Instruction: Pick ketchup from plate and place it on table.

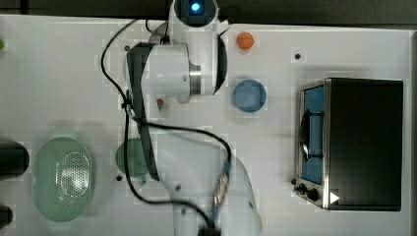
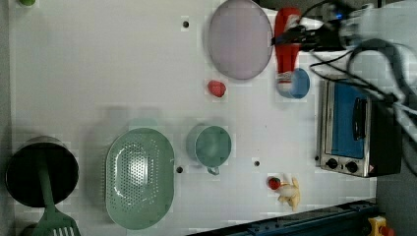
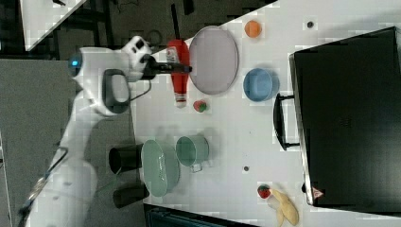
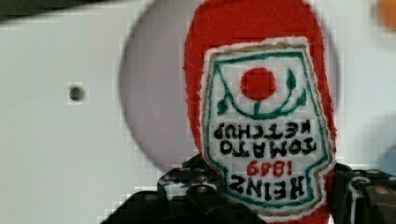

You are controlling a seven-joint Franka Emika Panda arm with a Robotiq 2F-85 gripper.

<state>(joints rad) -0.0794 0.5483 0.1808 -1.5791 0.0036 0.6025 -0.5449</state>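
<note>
The ketchup (image 2: pixel 287 49) is a slim red bottle with a white label, and my gripper (image 2: pixel 290 37) is shut on its body. It hangs in the air, cap end pointing toward the arm's base. In the left view it lies just right of the pale lilac plate (image 2: pixel 239 39); in the right view the ketchup (image 3: pixel 178 71) and gripper (image 3: pixel 182 68) sit just left of the plate (image 3: pixel 213 59). The wrist view has the ketchup label (image 4: pixel 264 126) close up between the black fingers (image 4: pixel 196 189), with the plate (image 4: pixel 154 107) and the white table (image 4: pixel 56 140) behind it.
A blue bowl (image 2: pixel 297 84) and a toaster oven (image 2: pixel 354 128) stand near the bottle in the left view. A strawberry (image 2: pixel 216 88) lies beside the plate. A green cup (image 2: pixel 211 145), a green colander (image 2: pixel 140 177), a black pot (image 2: pixel 42 169) and a banana (image 2: pixel 290 192) stand further off.
</note>
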